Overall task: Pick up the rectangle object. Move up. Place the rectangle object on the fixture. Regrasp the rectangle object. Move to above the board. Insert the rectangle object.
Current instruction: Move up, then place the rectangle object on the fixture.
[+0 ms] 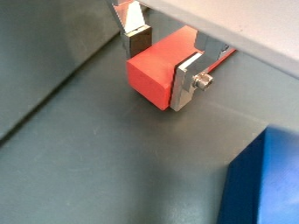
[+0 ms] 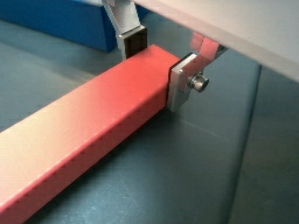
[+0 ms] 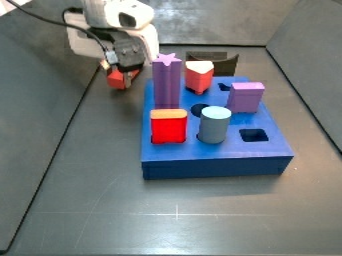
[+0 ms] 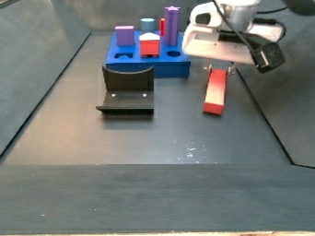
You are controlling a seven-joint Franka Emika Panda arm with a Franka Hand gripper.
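The hand [image 2: 163,63] grips one end of the red rectangular bar [image 2: 82,149], which hangs just above the surface [image 4: 147,138] beside the blue board [image 4: 145,61]. The pick-up step seems finished; next, the bar must rise and go to the fixture [image 4: 127,92].

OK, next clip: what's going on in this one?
The Panda arm's tool is closed on one end of the red bar, with the silver fingers on either side of it in both wrist views. The bar sits beside the blue board, which already carries several pieces. The fixture stands empty, so placing, regrasping and inserting remain.
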